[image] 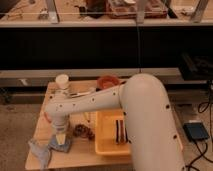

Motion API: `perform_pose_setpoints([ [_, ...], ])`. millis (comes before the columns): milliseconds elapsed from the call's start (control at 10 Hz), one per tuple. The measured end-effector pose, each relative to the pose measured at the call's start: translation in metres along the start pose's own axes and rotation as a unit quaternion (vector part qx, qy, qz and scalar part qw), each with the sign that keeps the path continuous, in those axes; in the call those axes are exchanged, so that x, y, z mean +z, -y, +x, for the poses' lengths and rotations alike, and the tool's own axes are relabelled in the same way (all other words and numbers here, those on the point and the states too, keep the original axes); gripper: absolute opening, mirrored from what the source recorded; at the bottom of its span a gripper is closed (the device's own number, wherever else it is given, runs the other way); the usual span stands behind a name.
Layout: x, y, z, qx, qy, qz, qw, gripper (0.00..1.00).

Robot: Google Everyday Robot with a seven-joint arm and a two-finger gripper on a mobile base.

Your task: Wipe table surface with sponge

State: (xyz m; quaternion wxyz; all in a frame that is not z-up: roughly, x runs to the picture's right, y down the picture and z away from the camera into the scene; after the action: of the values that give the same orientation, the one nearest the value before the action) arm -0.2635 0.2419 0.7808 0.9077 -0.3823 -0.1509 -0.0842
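Gripper [60, 133] at the table's [82, 153] near-left part, fingers clamped on the sponge [61, 142], pressing it down

Bulky smooth white arm [145, 110], gripper [60, 132] lower-left

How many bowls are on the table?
1: the red bowl, far side of the table; the arm may hide more. The hand is at the sponge, front left.

I see the surface [85, 153] carrying cup [62, 81] and bowl [107, 81] at the back, tray [106, 134], dark lump [82, 131], rag [40, 152] and sponge [61, 145] front-left. Hand [60, 134] down on sponge.
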Motion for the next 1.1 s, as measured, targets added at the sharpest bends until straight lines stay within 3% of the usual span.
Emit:
perform_pose_setpoints([
  [300, 0.004, -0.025, -0.013, -0.024, -0.003, -0.022, 0.9995, 0.00],
  [800, 0.015, -0.071, 0.023, 0.007, -0.015, -0.058, 0.9982, 0.00],
  [1100, 0.014, -0.072, 0.032, 0.011, -0.021, -0.058, 0.9981, 0.00],
])
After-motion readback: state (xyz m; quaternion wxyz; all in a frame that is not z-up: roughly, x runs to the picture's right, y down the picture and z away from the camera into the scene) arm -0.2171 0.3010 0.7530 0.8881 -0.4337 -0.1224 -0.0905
